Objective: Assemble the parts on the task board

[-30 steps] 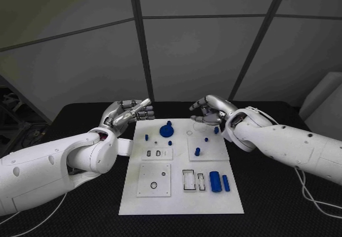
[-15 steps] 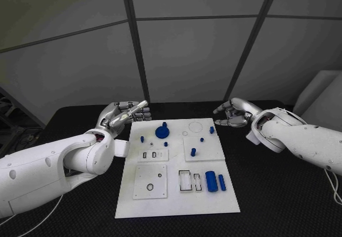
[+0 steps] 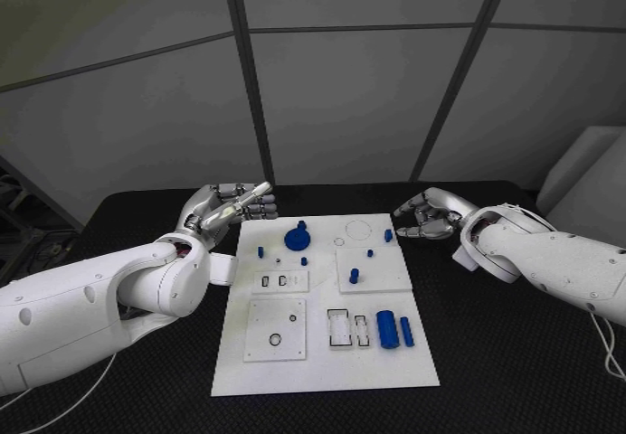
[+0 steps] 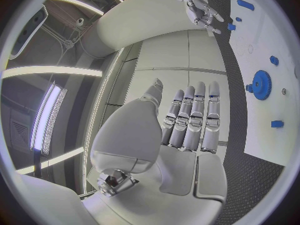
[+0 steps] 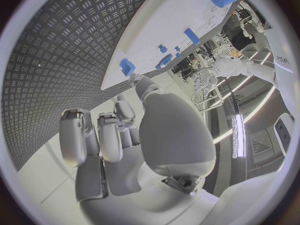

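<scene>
Black table (image 3: 508, 362) with a ribbed mat surface; white task board (image 3: 327, 371) lies flat at its middle, long axis running away from the robot.

Left arm enters beside the board's left edge; left hand (image 3: 232, 206) held above the table just off the board's far-left corner, fingers (image 4: 190, 117) extended side by side and straight, thumb apart from them, nothing in its grasp. Right hand (image 3: 428, 215) held off the board's far-right corner, over bare table; fingers (image 5: 100, 135) curled inward toward the palm, nothing visible between them; not touching the board.

On the board, three raised white plates: one square plate (image 3: 280, 330) near-left with a small black ring on it; a smaller plate (image 3: 285, 282) above it with two narrow slots; a plate (image 3: 364, 269) at centre-right carrying blue pegs.

Parts, all blue: gear (image 3: 298, 240) at the far end of the board, with a short stub standing at its rim; thick cylinder (image 3: 387, 329) lying near-right, beside a slotted frame (image 3: 342, 329); slimmer bar (image 3: 407, 332) just right of the cylinder; upright peg (image 3: 354, 276) on the centre-right plate; small peg (image 3: 389, 236) near the far-right edge; small peg (image 3: 260, 251) near the left edge; tiny pegs by the gear, too small to tell apart in detail.
</scene>
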Robot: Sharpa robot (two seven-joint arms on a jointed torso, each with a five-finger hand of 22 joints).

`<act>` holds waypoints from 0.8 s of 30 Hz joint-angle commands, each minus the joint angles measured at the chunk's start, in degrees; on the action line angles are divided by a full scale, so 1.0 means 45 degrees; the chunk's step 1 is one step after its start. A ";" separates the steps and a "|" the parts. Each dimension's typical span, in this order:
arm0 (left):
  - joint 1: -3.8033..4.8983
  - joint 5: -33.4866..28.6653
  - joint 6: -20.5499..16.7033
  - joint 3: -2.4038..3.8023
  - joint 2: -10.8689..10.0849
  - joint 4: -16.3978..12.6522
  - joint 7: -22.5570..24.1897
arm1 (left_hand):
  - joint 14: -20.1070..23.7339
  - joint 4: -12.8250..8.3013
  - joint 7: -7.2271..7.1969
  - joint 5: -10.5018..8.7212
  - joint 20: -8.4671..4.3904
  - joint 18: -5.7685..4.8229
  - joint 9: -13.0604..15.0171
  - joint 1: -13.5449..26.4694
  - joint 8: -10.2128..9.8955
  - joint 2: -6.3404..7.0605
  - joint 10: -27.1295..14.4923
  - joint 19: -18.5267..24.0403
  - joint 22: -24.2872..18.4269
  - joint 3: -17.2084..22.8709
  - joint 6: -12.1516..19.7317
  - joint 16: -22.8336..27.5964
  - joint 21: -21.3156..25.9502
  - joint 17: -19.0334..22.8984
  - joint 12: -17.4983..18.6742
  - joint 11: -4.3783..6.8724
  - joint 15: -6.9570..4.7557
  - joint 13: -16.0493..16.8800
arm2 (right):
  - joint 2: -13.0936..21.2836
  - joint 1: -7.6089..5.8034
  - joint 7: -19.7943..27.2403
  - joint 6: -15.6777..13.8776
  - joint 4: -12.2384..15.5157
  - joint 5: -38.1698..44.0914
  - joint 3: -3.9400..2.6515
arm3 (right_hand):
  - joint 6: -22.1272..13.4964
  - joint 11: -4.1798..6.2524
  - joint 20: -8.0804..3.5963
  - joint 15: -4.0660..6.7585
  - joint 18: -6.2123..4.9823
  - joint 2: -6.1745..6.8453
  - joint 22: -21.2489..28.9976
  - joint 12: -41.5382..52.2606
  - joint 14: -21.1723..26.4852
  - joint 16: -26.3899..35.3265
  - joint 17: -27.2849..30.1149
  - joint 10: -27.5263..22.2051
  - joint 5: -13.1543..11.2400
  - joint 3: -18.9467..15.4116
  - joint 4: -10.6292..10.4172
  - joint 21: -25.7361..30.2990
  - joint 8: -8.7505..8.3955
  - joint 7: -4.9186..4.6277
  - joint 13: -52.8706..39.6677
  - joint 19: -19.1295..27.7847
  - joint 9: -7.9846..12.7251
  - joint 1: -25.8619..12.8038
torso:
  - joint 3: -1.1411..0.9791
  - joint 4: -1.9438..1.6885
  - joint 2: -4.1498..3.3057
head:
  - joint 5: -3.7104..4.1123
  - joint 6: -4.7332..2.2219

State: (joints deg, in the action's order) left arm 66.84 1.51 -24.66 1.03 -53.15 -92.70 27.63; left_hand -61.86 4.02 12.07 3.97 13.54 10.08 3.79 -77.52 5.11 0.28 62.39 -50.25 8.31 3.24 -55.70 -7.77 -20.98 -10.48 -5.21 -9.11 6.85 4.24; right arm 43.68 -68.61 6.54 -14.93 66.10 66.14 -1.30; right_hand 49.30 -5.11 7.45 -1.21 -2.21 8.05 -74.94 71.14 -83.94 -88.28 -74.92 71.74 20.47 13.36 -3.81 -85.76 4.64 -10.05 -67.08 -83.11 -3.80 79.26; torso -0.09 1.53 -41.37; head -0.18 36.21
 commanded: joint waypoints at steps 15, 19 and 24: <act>0.0013 0.0155 0.0150 0.0011 0.0014 0.0034 0.0060 | -0.0038 -0.0108 0.0009 -0.0048 -0.0018 0.0088 0.0003 -0.0151 -0.0078 0.0004 0.0038 0.0105 -0.0021 -0.0016 -0.0068 0.0020 0.0094 -0.0019 -0.0011 -0.0007 0.0027 -0.0009 | -0.0348 0.0094 0.0054 0.0673 -0.0232 0.0169 -0.0002 | 0.0067 0.0004 -0.0026 0.0056 0.0022 -0.0075 -0.1488 0.0038 -0.1143 0.0015 -0.2565 -0.0025 -0.0003 -0.0119 0.0003 0.0041 0.0054 0.0002 -0.0075 0.0055 -0.0045 0.0111 | 0.0008 0.0000 0.0017 | -0.0026 0.0094; 0.0013 0.0155 0.0144 0.0011 0.0005 0.0032 0.0061 | -0.0038 -0.0108 0.0009 -0.0048 -0.0018 0.0088 0.0003 -0.0151 -0.0078 0.0004 0.0038 0.0105 -0.0021 -0.0016 -0.0068 0.0020 0.0094 -0.0019 -0.0011 -0.0007 0.0027 -0.0009 | -0.0387 0.0107 0.0044 0.0733 -0.0238 0.0234 -0.0002 | 0.0151 0.0006 -0.0025 0.0056 0.0022 -0.0095 -0.1489 0.0059 -0.1144 0.0015 -0.2567 -0.0003 0.0008 -0.0136 -0.0003 0.0043 0.0111 0.0003 -0.0096 0.0053 -0.0065 0.0114 | 0.0006 0.0002 0.0019 | -0.0035 0.0093; 0.0013 0.0155 0.0131 0.0011 -0.0004 0.0029 0.0063 | -0.0038 -0.0108 0.0009 -0.0048 -0.0018 0.0088 0.0003 -0.0151 -0.0078 0.0004 0.0038 0.0105 -0.0021 -0.0016 -0.0068 0.0020 0.0094 -0.0019 -0.0011 -0.0007 0.0027 -0.0009 | -0.0471 0.0134 0.0012 0.0753 -0.0294 0.0312 -0.0002 | 0.0294 0.0008 -0.0025 0.0058 0.0028 -0.0146 -0.1515 0.0105 -0.1144 0.0016 -0.2567 0.0043 0.0022 -0.0151 -0.0015 0.0032 0.0208 0.0003 -0.0143 0.0029 -0.0093 0.0125 | 0.0008 0.0001 0.0014 | -0.0028 0.0098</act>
State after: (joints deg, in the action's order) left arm 66.83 1.69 -24.57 1.03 -53.14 -92.52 27.62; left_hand -61.86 3.86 12.07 3.97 13.54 10.09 3.79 -77.52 5.12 0.28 62.39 -50.25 8.28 3.07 -55.70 -7.77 -20.75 -10.52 -5.21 -9.11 6.85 4.23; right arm 41.65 -67.94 6.47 -12.34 64.83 66.85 -1.30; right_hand 50.34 -5.11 7.46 -1.21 -2.21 7.81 -74.93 71.44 -83.94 -88.29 -74.91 71.75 20.48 13.05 -3.80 -85.76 5.31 -10.02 -67.66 -83.11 -4.16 79.49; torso -0.05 1.52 -41.29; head -0.33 36.63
